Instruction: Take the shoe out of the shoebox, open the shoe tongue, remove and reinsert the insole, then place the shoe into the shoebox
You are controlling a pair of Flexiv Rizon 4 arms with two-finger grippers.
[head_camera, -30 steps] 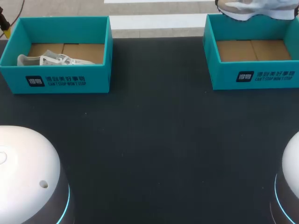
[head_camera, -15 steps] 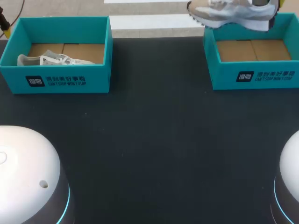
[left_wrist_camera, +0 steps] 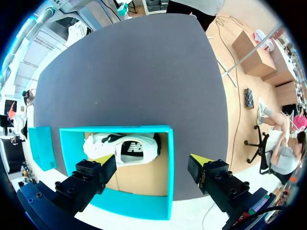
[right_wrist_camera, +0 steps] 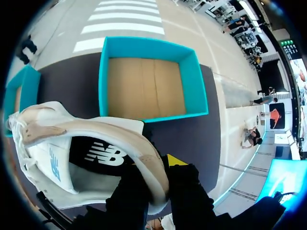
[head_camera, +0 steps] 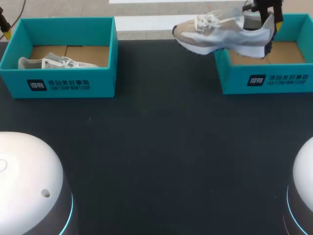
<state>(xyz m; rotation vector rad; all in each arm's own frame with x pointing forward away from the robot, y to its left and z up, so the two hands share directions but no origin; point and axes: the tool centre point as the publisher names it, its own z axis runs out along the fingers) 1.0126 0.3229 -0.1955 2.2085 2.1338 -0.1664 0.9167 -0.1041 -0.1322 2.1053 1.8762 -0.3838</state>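
Two boxes, two shoes: the left shoe (head_camera: 49, 62) lies half hidden behind the near wall of the left box (head_camera: 58, 85). The lifted shoe (head_camera: 220, 35) hangs over the right box (head_camera: 274, 81), heel clamped in my right pincer (right_wrist_camera: 158, 184). My left pincer (left_wrist_camera: 156, 165) gapes empty.

We work at a robot manipulation lab bench, not a home or a shop. Our left arm (head_camera: 29, 188) and right arm (head_camera: 304, 196), white housings ringed with glowing blue light, flank a table (head_camera: 161, 147) covered in plain dark matting. On it stand two matching teal boxes, the left shoebox (head_camera: 100, 83) and the right shoebox (head_camera: 234, 82), set out like test props. Our right gripper (right_wrist_camera: 160, 177) clamps a shoe (right_wrist_camera: 57, 158) by its heel.
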